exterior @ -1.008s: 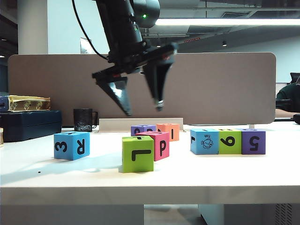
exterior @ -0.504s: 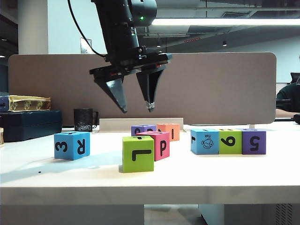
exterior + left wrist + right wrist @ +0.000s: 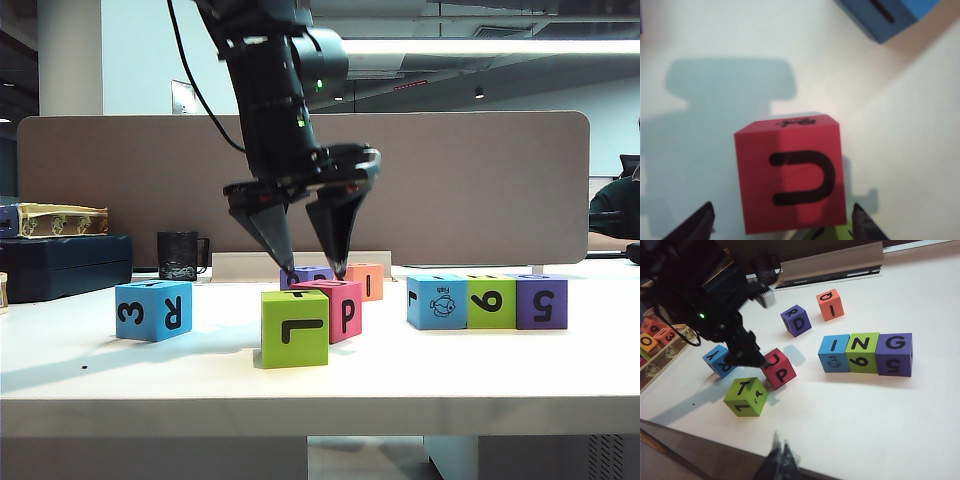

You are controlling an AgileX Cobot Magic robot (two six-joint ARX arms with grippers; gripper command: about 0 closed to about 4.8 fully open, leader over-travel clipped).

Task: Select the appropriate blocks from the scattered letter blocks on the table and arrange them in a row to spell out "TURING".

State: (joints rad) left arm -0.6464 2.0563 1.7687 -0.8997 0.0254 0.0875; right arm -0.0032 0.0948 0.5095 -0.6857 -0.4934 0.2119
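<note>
My left gripper [image 3: 316, 272] hangs open just above the magenta block [image 3: 338, 306], one fingertip on each side of it. In the left wrist view that block [image 3: 790, 172] shows a black U on top, and both dark fingertips [image 3: 702, 222] stand clear of its sides. A lime green T block [image 3: 294, 328] sits in front of it and a blue R block [image 3: 153, 310] to the left. Blue I [image 3: 835, 352], green N [image 3: 862, 351] and purple G [image 3: 895, 352] blocks form a row on the right. My right gripper [image 3: 780, 455] is shut and empty over the table's front edge.
A purple D block [image 3: 796, 320] and an orange block [image 3: 830, 304] lie behind the magenta one. A black mug [image 3: 178, 255] and a dark case [image 3: 60, 265] stand at the back left, before the grey-brown divider [image 3: 480, 190]. A tray of spare blocks [image 3: 655, 345] sits far left.
My left gripper has come down a little and shifted right, ending just over the magenta block with its jaws still open. The blocks have not moved.
</note>
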